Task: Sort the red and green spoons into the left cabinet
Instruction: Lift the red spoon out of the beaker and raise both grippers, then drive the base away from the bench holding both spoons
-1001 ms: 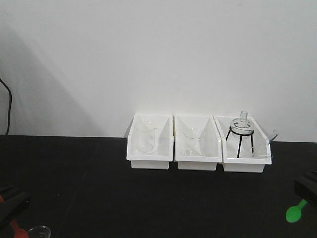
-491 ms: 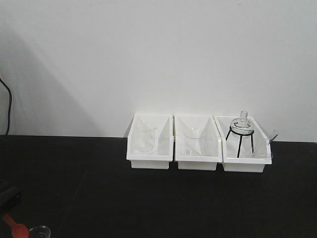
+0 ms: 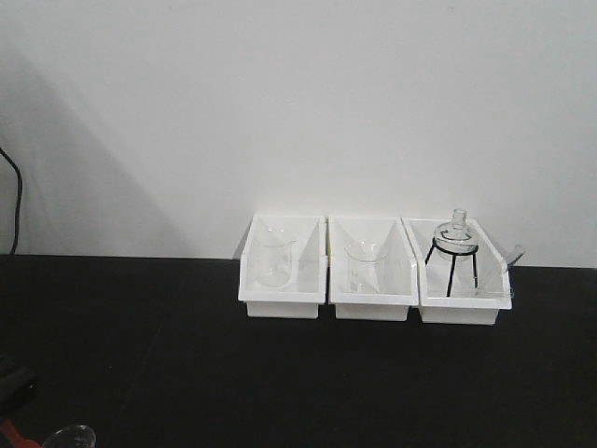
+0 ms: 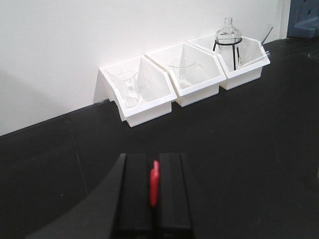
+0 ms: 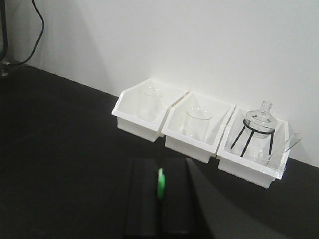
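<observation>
In the left wrist view my left gripper [image 4: 154, 163] is shut on the red spoon [image 4: 155, 185], which stands edge-on between the black fingers above the black tabletop. In the right wrist view my right gripper [image 5: 160, 167] is shut on the green spoon [image 5: 160, 186], also edge-on between its fingers. In the front view only a dark corner of the left gripper [image 3: 11, 387] and a sliver of the red spoon [image 3: 9, 435] show at the bottom left. The right gripper is out of that view. The left cabinet is not in any view.
Three white bins [image 3: 373, 301] stand in a row against the white wall. The left and middle bins each hold a glass beaker [image 3: 274, 254]. The right bin holds a flask on a black tripod [image 3: 455, 245]. A glass rim [image 3: 70, 435] shows at the bottom left.
The right gripper with the green spoon has left the front view at the lower right. The left gripper with the red spoon has sunk toward the bottom-left corner.
</observation>
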`<state>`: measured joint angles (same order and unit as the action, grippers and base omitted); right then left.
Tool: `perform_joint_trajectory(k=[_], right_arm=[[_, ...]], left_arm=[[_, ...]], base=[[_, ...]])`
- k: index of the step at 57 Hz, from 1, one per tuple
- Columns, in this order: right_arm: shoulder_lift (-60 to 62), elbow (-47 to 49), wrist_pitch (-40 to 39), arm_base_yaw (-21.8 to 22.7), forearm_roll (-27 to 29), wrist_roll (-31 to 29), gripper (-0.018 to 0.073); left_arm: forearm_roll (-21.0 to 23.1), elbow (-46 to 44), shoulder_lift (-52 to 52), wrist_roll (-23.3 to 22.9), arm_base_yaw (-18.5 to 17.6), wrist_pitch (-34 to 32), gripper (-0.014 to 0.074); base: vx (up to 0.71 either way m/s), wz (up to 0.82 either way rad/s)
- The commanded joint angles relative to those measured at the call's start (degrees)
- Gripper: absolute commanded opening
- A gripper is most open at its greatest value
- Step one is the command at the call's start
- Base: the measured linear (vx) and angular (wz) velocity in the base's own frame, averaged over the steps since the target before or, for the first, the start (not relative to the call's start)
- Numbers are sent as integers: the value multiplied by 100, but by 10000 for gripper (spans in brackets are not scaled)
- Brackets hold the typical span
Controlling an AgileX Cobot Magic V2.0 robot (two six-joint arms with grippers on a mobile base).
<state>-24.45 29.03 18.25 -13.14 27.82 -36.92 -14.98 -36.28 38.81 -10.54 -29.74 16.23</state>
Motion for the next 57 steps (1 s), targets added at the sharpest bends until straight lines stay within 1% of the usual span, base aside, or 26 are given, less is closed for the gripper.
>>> perform_joint_trajectory(k=[1,38,57], right_arm=[[-37,163,-417,9,56,-30,-4],[-37,163,-417,9,56,-30,-4],[-37,163,-417,9,56,-30,-4]], left_arm=[[-21,-168,3,-9,-55,-435,-6],[-21,-168,3,-9,-55,-435,-6],[-21,-168,3,-9,-55,-435,-6]], base=[[0,0],[0,1],[-10,10]])
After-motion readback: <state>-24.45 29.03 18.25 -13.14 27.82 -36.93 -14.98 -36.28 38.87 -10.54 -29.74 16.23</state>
